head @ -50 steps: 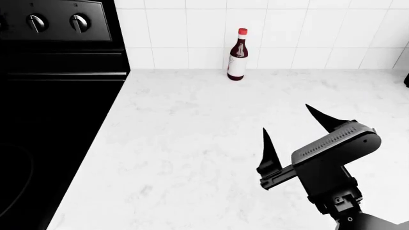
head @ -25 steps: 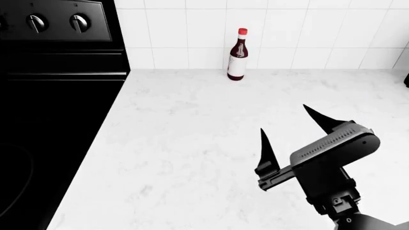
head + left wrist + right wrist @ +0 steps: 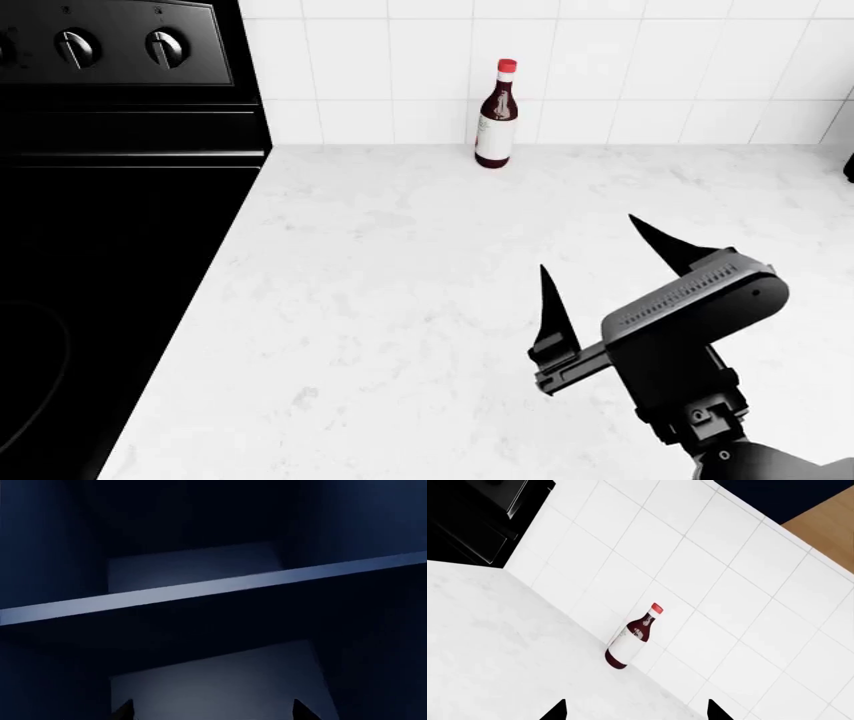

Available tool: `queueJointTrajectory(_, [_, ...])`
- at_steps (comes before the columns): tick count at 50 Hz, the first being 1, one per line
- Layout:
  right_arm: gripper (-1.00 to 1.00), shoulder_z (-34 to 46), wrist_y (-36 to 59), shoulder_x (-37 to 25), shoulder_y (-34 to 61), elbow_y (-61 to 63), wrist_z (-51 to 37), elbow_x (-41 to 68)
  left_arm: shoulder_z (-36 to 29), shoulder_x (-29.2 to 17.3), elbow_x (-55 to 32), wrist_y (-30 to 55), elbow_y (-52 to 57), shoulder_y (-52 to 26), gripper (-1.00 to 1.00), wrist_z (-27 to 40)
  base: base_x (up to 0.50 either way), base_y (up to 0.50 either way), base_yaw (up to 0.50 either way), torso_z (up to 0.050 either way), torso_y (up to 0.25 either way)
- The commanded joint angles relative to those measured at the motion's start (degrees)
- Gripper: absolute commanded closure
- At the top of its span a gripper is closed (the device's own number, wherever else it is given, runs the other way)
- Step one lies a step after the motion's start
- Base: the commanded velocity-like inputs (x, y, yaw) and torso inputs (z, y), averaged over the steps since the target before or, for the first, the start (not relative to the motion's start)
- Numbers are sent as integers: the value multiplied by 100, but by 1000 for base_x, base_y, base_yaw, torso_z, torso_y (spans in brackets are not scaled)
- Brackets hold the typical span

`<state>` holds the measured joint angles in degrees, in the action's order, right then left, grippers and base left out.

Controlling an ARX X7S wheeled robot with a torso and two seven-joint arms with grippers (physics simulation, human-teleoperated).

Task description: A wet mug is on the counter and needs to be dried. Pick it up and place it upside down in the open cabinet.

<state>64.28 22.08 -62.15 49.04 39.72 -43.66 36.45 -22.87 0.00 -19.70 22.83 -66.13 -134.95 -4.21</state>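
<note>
Now, line by line:
Right gripper: the right gripper [image 3: 594, 265] is sitting in the lower right of the head view, jaws spread wide, nothing between them.
Change: it is creeping a touch toward the left and upward in the frame compared with a second ago, a very small drift; the opening looks the same.
Mug: the mug is not showing in any view, so where it stands I cannot tell; the dark sliver at the far right edge of the head view is too little to name.
Bench: the bench [image 3: 400, 300] is lying bare white beneath the gripper.
Bottle: the red-capped bottle [image 3: 495, 114] is standing upright at the tiled back wall, top centre of the head view, and it is centred in the right wrist view [image 3: 634, 637] too.
Left gripper: the left gripper [image 3: 212, 711] is showing only two tips, apart and empty, facing a dim shelf [image 3: 213, 587] in the cabinet.
Meaning: by my reading the arm is searching, and the pick-up is not yet begun.
</note>
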Motion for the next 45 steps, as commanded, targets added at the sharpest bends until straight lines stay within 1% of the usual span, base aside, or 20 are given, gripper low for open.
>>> queueJointTrajectory(1, [-100,-20,34,16,21,17,-6,7,745,-2,273,608,400,-5,-100,-302,0,0,0,0,0])
queueJointTrajectory(10, [-100,-37,107,36,53,63,-30,38,1240,-7,558,1301,952,-4,-100,-558,0,0,0,0,0])
queueJointTrajectory(15, [-100,-41,144,85,82,55,-17,43,1255,-47,453,1707,1380,21,-100,-601,0,0,0,0,0])
queueJointTrajectory(28, [-100,-57,140,115,84,13,-5,46,1394,-333,-233,3503,4082,840,-100,-212,0,0,0,0,0])
queueJointTrajectory(37, [-100,-120,71,103,77,9,-17,139,1579,-447,-597,4292,5158,1050,-100,22,0,0,0,0,0])
queueJointTrajectory(45, [-100,-189,117,65,123,49,-62,231,1871,-452,-997,5066,6152,1244,-100,294,0,0,0,0,0])
